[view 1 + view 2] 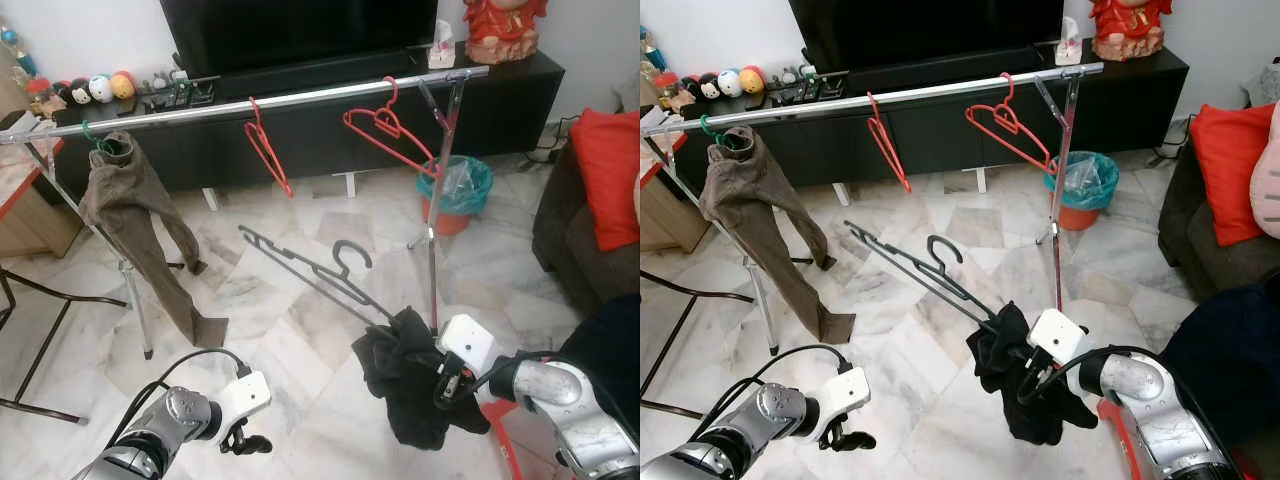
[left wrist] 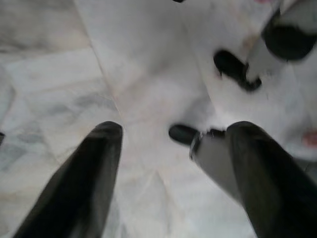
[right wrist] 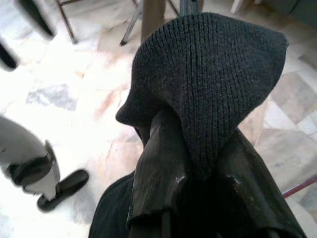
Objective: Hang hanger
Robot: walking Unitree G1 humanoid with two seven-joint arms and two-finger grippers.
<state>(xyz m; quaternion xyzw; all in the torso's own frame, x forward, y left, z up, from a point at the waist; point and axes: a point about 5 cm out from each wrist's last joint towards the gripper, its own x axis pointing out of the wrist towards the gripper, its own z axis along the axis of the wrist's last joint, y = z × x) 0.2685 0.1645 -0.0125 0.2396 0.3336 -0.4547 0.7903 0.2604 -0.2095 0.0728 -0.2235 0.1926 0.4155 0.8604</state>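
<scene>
The right gripper (image 3: 198, 173) is pinching a fold of black knitted garment (image 3: 213, 74) between its two black fingers (image 3: 158, 168), which are closing tight on the cloth (the fabric is bulging up over the fingertips). Beyond it pale marble floor (image 3: 84, 84) is showing, with metal rack legs (image 3: 133, 22) standing on it and the robot's grey left gripper with its black fingers held above the floor alongside.

A rail (image 1: 300, 98) spans the room before a cabinet (image 1: 500, 100). Trousers (image 1: 135, 215) hang at its left end, two hangers (image 1: 268, 150) further right. A bin (image 1: 455, 192) stands behind the rail's right leg.
</scene>
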